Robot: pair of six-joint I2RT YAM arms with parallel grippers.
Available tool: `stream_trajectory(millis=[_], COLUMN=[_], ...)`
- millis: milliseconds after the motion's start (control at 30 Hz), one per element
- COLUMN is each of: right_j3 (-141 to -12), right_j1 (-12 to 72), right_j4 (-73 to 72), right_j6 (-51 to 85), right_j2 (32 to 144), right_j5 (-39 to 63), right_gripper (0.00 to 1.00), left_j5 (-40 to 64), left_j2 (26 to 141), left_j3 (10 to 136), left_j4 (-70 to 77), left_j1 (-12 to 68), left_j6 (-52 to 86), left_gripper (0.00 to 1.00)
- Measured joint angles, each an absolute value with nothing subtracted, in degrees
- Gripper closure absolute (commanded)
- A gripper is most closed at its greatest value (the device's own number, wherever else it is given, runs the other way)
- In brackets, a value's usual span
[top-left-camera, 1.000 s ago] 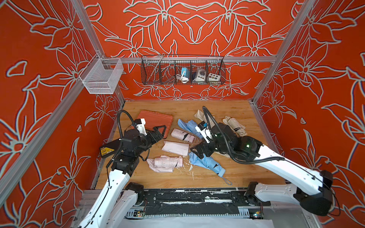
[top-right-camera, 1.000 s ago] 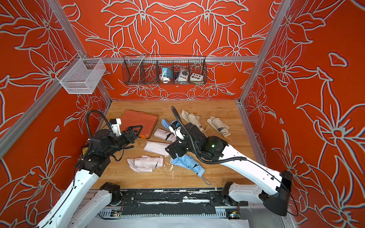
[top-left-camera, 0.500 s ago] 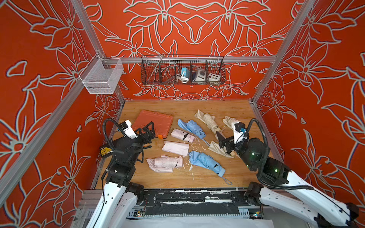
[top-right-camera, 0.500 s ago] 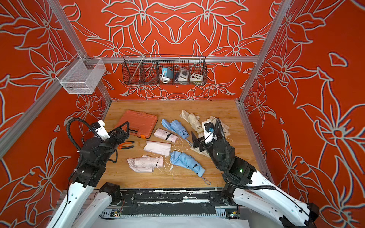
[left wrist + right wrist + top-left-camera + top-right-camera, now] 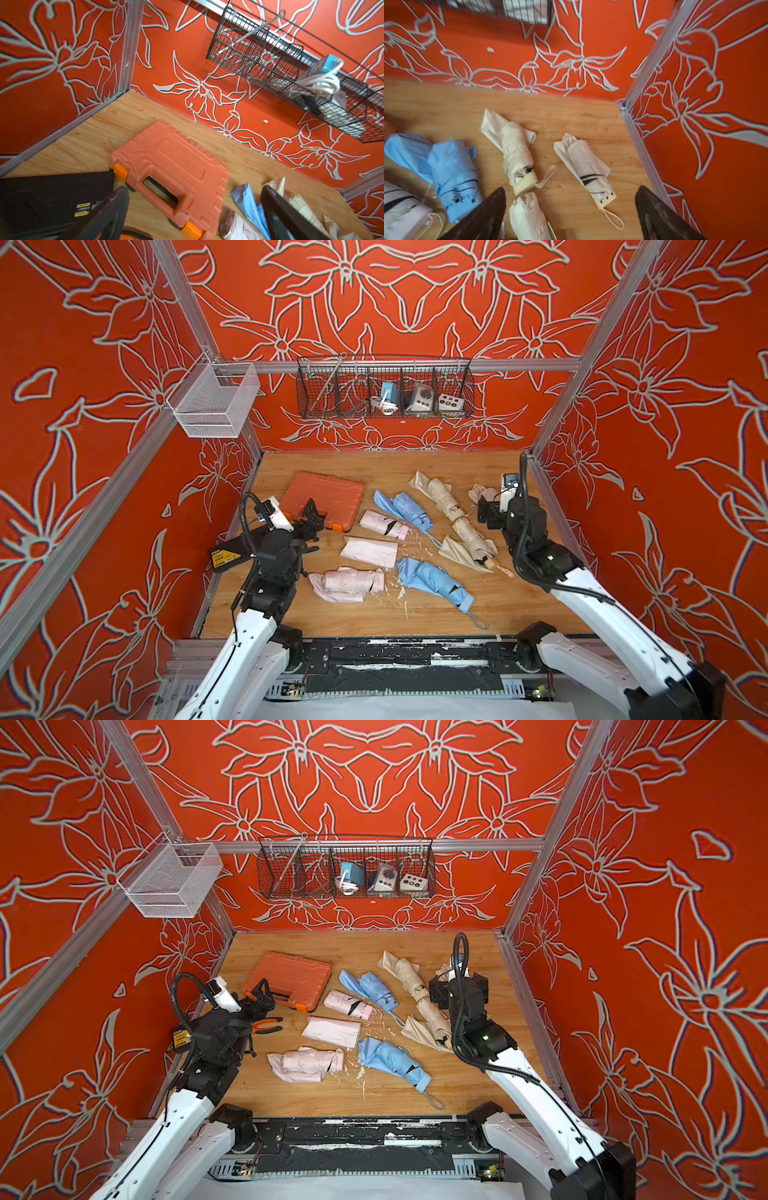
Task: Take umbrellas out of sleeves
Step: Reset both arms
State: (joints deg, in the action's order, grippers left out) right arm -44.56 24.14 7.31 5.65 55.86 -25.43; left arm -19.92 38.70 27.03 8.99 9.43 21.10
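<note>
Several folded umbrellas lie across the wooden floor in both top views: pale pink (image 5: 384, 524) (image 5: 349, 1004), light blue (image 5: 434, 580) (image 5: 392, 1058) and cream (image 5: 471, 537). A flat pink sleeve (image 5: 370, 551) lies empty in the middle. Another pink umbrella (image 5: 353, 580) rests on a crumpled sleeve. My left gripper (image 5: 311, 518) (image 5: 193, 209) hangs open over the orange case's handle, holding nothing. My right gripper (image 5: 484, 512) (image 5: 571, 207) is open above a small cream umbrella (image 5: 589, 168) near the right wall. Beside it lie a second cream umbrella (image 5: 517, 151) and a blue one (image 5: 452, 172).
An orange tool case (image 5: 322, 499) (image 5: 172, 166) sits at the back left, a black box (image 5: 230, 551) against the left wall, orange-handled pliers (image 5: 266, 1025) beside my left arm. A wire basket (image 5: 384, 387) and a white mesh bin (image 5: 212, 402) hang on the walls.
My right arm has swung from the middle of the pile out to the right wall, empty. My left arm has drawn back toward the left wall. The umbrellas lie as before.
</note>
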Motion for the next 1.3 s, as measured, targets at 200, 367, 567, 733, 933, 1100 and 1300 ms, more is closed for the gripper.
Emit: stream_trajectory(millis=[200,367,567,733,933,1100,1300], right_j3=[-44.60,-44.60,-44.45,-44.07,-43.22,-42.37,-41.30], right_j1=[18.41,13.47,8.62,4.91,2.26,1.08,0.49], right_j4=[7.03,5.63,3.57,2.70,2.48,1.52,-2.24], right_j6=[4.71,3.95,3.97,4.21,4.16,3.86,2.81], right_j2=[62.92,66.85,67.94,68.07,68.90,71.50,76.05], right_j5=[-21.34,-18.06,-14.66,-11.09,-7.29,-5.69,-4.45], right_gripper=[0.01,0.01,0.01,0.01,0.01,0.01,0.01], left_j5=[-19.97,-19.84,-17.28,-12.64,-7.86,-4.75,-3.20], left_j2=[44.62,50.09,58.85,68.45,75.79,81.84,85.69], left_j3=[26.96,26.85,25.43,22.96,22.39,24.10,25.04], left_j4=[12.56,15.59,21.32,25.78,29.91,35.03,39.22], left_j1=[9.43,9.21,6.22,2.85,0.34,0.05,0.05], left_j6=[17.61,16.40,12.99,9.30,5.13,3.66,2.74], left_gripper=[0.02,0.02,0.02,0.02,0.02,0.02,0.02])
